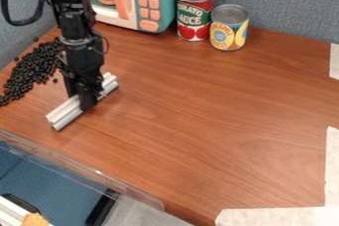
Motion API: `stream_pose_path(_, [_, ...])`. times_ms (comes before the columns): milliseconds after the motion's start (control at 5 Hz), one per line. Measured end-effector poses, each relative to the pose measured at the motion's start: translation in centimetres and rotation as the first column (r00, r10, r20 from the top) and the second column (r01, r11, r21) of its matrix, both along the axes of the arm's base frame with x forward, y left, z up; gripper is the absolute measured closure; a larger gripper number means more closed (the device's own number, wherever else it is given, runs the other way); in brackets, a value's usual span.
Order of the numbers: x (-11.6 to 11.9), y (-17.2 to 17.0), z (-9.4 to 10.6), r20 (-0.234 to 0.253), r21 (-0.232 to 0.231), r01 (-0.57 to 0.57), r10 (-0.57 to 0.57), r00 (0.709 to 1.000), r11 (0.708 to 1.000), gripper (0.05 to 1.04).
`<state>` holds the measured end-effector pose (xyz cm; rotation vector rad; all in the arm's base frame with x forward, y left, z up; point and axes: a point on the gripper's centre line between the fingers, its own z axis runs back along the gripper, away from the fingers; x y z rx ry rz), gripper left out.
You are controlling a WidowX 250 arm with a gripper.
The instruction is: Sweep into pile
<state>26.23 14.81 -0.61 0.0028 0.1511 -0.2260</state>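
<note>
The gripper (86,102) is down low on the left, its jaws squeezed on the white bar (65,113); the bar lies slanted on the brown table (212,121); the black beans (33,69) are in a long heap near the bar, at the left edge, with a few loose ones; two cans (194,14) stand upright beside the toy oven (155,2) at the back.

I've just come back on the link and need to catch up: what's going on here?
The black robot arm has its hand around a pale ribbed bar, apparently as a sweeper. The black beans lie at the left of the view in a long, loose spread with a few strays, so the pile doesn't look tidy yet. The toy microwave and two cans, tomato and pineapple, stand at the back.
</note>
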Motion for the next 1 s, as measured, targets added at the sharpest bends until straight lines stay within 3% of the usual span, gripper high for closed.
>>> stream_pose_path(200, [-0.1, -0.1, -0.1, -0.007, 0.022, -0.046, 0.046, 0.999, 0.999, 0.664])
stream_pose_path(600, [-2.2, -0.9, 0.1, -0.075, 0.052, -0.276, 0.279, 0.957, 0.960, 0.094])
stream_pose_path(1000, [-3.1, -1.7, 4.8, 0.065, 0.060, -0.251, 0.247, 0.967, 0.966, 0.079])
